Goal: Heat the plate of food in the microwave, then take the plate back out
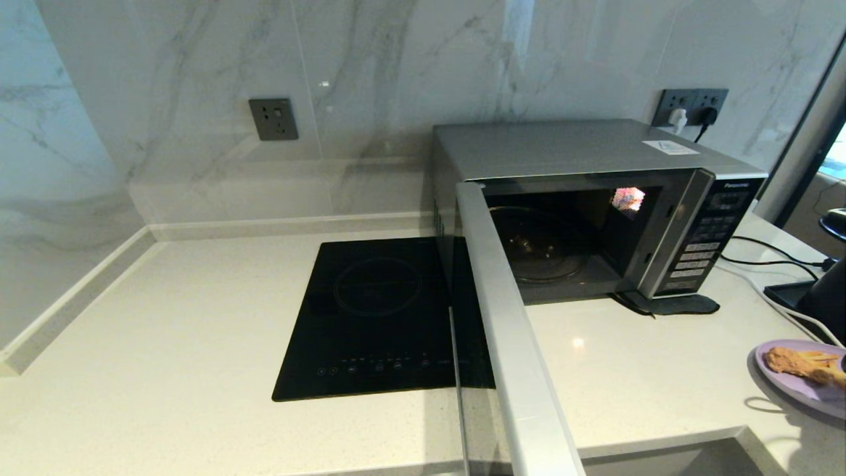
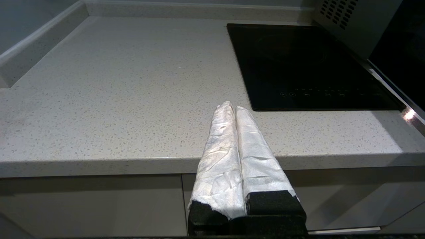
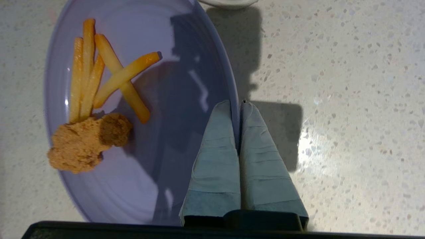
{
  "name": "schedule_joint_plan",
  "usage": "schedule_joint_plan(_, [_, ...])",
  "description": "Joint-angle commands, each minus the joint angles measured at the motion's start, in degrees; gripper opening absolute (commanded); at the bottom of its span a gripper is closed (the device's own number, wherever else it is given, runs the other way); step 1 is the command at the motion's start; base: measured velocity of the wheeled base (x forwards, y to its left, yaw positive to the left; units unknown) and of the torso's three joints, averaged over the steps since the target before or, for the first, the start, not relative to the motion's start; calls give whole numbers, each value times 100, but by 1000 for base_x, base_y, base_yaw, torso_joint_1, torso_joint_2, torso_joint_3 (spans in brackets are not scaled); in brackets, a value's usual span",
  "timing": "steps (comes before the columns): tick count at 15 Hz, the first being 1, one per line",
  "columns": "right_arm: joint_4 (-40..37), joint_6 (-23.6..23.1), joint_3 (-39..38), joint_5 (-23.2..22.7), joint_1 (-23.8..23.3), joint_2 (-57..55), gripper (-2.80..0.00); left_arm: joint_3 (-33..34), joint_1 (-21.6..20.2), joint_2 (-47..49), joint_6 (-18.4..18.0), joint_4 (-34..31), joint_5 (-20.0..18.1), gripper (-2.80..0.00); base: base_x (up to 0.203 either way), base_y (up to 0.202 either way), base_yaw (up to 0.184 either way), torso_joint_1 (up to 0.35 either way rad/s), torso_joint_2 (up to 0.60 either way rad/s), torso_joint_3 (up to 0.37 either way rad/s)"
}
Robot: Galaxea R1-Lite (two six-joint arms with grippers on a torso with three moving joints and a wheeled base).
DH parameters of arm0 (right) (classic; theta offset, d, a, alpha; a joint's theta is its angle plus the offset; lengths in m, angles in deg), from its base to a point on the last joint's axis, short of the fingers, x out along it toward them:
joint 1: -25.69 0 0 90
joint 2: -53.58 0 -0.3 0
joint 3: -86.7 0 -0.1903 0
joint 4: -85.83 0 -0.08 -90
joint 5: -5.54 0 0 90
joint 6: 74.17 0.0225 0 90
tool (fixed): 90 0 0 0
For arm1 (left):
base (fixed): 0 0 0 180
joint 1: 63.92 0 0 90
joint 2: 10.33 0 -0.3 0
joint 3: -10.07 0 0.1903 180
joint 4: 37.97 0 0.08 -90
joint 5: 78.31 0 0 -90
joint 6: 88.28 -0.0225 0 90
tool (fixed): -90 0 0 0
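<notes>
The right gripper (image 3: 238,103) is pinching the rim of the plate of food (image 3: 186,109) beside the microwave (image 1: 595,152), whose door is standing open to receive it. The left gripper (image 2: 232,108), jaws together, is idling off the counter edge.

The table (image 1: 165,344) is speckled, faintly glossy stone, the wall (image 1: 198,66) polished veined marble, the hob (image 1: 377,317) glossy black glass, the microwave (image 1: 568,149) brushed silver metal, and the plate of food (image 3: 186,76) smooth, glazed lavender.
</notes>
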Motion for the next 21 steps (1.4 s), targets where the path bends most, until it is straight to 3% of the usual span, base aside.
schedule_joint_plan(1, [26,-23,30,-16,-95,-284,-280,0,-1,5,6,2,3,-280,0,0,0,0,0,0])
schedule_joint_plan(6, [35,-25,57,-96,-187,-512,-280,0,-1,5,6,2,3,-280,0,0,0,0,0,0])
schedule_joint_plan(7, [35,-32,66,-103,-199,-566,0,0,-1,5,6,2,3,-280,0,0,0,0,0,0])
schedule_joint_plan(14, [19,-137,-21,-333,-205,-427,0,0,-1,5,6,2,3,-280,0,0,0,0,0,0])
schedule_joint_plan(18, [7,-164,-232,-495,-201,450,0,0,-1,5,13,2,3,-280,0,0,0,0,0,0])
schedule_joint_plan(21, [1,-453,-461,-601,-193,1428,0,0,-1,5,6,2,3,-280,0,0,0,0,0,0])
